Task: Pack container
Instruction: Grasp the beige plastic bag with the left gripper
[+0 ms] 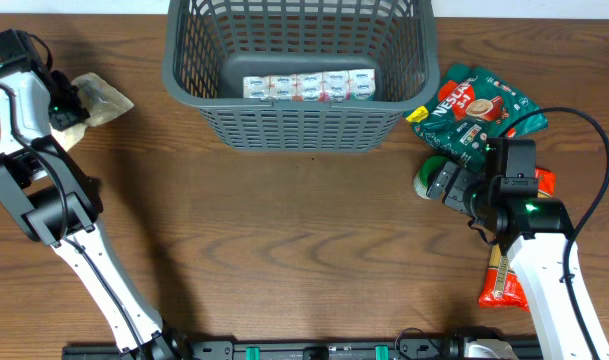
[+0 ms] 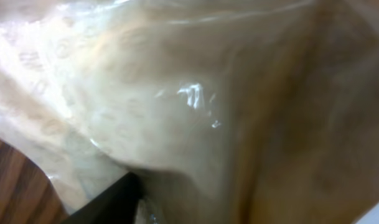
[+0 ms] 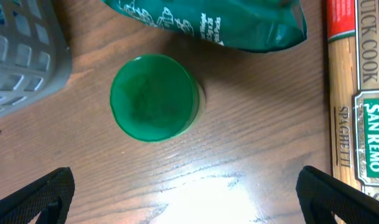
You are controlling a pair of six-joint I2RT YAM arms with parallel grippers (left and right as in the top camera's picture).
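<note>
Hovering wide over the green lid point(image 3: 154, 98), right claw point(image 3: 192, 199); left claw point(image 1: 74, 105) at bag point(image 1: 104, 97), grip unclear

We had the overhead camera looking straight down on the whole worktop point(image 1: 304, 230) from well above, far edge uppermost. Our left wrist camera sat almost against a translucent bag point(image 2: 177, 106) at the far left corner, its film filling the frame; overhead caught that bag too. Our right wrist camera faced down, close, near the right edge, the right pincer point(image 3: 189, 198) framing the bottom corners. It shared a green lid point(image 3: 153, 98), green pouch point(image 3: 226, 25) and spaghetti pack point(image 3: 357, 93) with overhead.
</note>
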